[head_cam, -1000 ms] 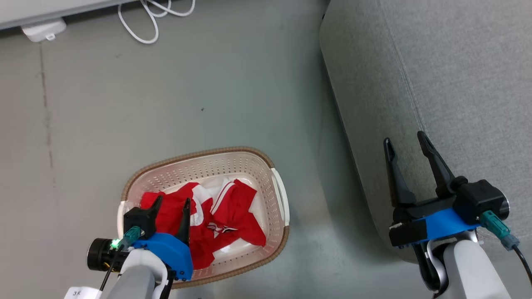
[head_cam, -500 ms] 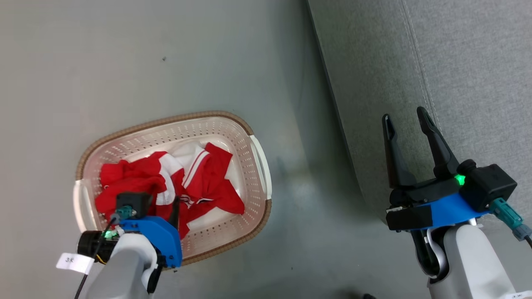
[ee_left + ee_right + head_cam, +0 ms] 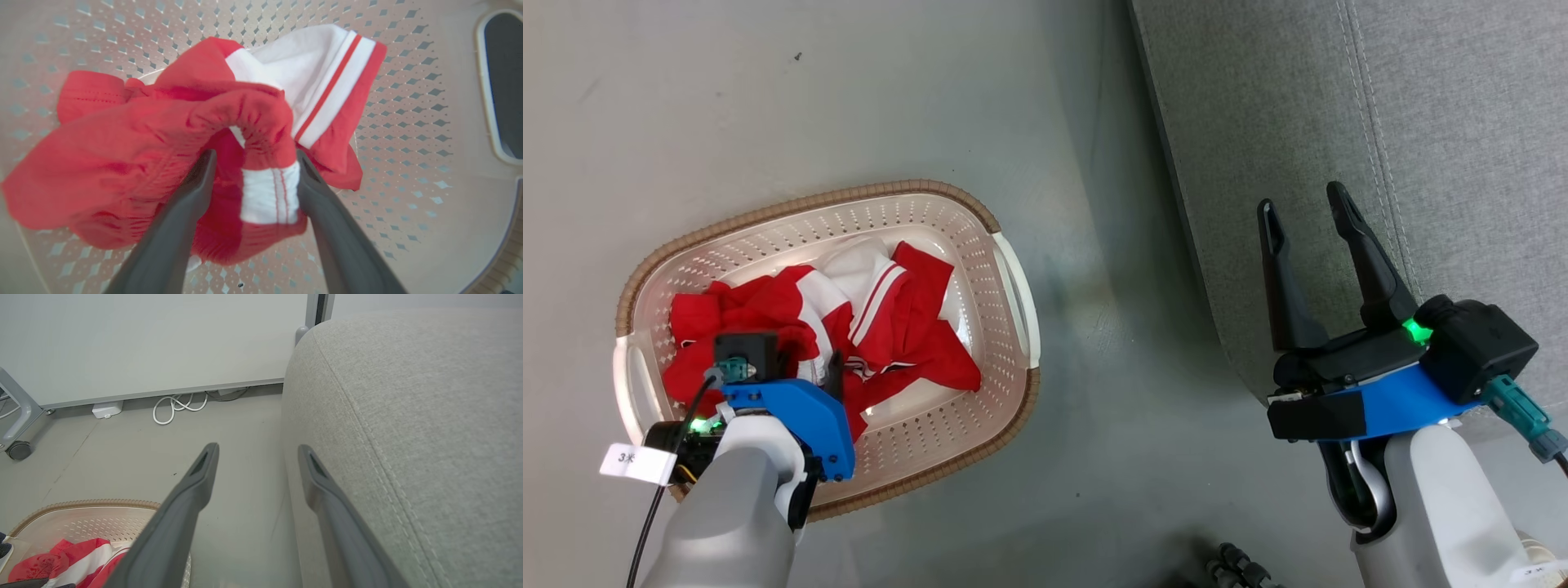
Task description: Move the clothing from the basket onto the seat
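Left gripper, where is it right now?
Head view, lower left: the left gripper is down inside the basket, open around a fold of the red-and-white clothing.

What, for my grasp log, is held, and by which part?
Nothing is gripped yet. The left end effector, open, straddles a white-striped fold of the clothing; the right end effector is open and empty.

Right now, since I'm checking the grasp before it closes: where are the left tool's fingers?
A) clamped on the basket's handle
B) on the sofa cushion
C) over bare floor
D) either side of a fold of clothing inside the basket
D: in the left wrist view the left tool has its dark fingers flanking a bunched red-and-white fold of the clothing, above the perforated bottom of the basket.
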Motion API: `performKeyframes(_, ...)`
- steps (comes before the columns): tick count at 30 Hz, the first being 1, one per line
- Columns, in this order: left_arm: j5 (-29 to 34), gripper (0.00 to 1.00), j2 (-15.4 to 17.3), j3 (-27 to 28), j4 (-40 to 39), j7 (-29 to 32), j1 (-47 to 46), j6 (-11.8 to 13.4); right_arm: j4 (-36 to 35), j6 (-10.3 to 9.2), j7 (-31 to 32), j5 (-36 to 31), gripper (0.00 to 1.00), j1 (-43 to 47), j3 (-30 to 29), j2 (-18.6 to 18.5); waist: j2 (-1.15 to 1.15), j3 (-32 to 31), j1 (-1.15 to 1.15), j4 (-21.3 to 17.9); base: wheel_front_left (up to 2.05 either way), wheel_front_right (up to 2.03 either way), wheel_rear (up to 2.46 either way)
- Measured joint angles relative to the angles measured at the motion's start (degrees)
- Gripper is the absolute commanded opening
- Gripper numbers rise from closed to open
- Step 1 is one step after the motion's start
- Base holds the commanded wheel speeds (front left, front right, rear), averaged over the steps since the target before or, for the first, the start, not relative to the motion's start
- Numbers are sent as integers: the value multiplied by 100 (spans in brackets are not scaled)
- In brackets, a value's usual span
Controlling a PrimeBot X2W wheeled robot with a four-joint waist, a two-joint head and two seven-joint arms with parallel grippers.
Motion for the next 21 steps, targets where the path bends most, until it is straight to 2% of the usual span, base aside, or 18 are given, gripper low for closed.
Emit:
performKeyframes(2, -34, 98, -4, 7, 60, 42, -74, 33, -10, 0, 0, 8, 100, -2, 34, 0, 0, 32, 0, -7, 0, 0, 0)
performKeyframes(3, -40, 41, -7, 12, 93, 69, -106, 53, -12, 0, 0, 9, 100, -2, 48, 0, 0, 45, 0, -11, 0, 0, 0)
performKeyframes(4, -44, 0, -7, 9, 113, 85, -128, 67, -18, 0, 0, 10, 100, -3, 56, 0, 0, 56, 0, -15, 0, 0, 0)
performKeyframes(21, -271, 0, -154, -67, 282, 35, -233, 14, 33, 0, 0, 53, 100, -25, 71, 0, 0, -71, 0, 69, 0, 0, 0)
